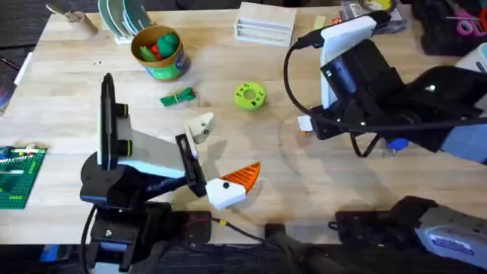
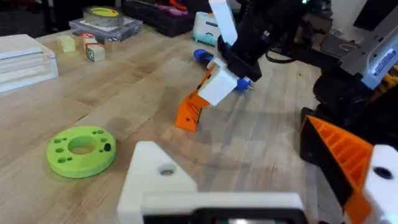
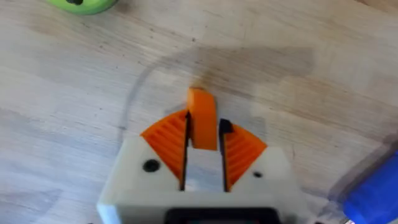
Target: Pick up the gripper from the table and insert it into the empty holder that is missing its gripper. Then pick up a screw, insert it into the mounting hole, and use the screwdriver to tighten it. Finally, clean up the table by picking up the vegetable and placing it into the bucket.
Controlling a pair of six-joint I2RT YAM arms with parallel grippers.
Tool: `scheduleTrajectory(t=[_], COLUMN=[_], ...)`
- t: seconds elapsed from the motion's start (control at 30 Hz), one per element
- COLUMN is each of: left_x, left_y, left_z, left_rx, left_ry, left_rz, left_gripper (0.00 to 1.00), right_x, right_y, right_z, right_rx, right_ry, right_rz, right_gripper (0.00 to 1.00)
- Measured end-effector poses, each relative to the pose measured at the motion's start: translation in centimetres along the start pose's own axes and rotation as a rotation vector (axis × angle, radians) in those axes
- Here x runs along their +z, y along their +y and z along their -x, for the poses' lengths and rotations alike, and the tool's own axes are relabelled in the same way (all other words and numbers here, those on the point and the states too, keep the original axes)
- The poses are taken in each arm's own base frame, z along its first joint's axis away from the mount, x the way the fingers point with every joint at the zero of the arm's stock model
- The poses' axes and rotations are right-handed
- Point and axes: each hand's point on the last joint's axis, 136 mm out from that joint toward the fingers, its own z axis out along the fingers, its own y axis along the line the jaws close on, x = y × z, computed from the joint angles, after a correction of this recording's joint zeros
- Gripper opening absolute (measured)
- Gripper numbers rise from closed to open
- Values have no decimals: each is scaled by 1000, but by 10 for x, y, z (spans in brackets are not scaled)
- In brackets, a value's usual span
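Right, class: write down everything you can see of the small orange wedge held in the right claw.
The orange wedge is a small piece of bright, smooth-looking plastic, narrow and elongated. It is clamped between the two orange ribbed pads of the right claw, with its free end sticking out beyond them. From the left wrist view it slants downward toward the wooden table, low over the boards. Whether its end touches the wood cannot be told. Nothing else touches it.

The gripper (image 3: 202, 118) is orange, the holder (image 1: 202, 126) cream-white. The disc (image 1: 249, 96) is lime green, the vegetable (image 1: 177, 97) dark green. The bucket (image 1: 159, 52) has a yellow rim.
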Motion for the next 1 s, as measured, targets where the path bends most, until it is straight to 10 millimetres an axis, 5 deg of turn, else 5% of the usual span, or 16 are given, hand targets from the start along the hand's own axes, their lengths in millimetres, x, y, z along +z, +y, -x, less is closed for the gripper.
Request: scheduleTrajectory(t=[0.23, 0.47, 0.73, 1.0], left_x=[0, 0, 0, 0], left_y=[0, 0, 0, 0], left_z=[0, 0, 0, 0], left_rx=[0, 0, 0, 0], left_ry=[0, 0, 0, 0], left_rz=[0, 0, 0, 0], left_gripper=[993, 993, 993, 993], right_x=[0, -14, -74, -129], right_y=[1, 1, -3, 46], right_z=[5, 12, 34, 54], right_rx=[4, 6, 37, 21], right_ry=[-20, -35, -192, -399], right_rz=[5, 10, 67, 432], right_gripper=[23, 18, 14, 12])
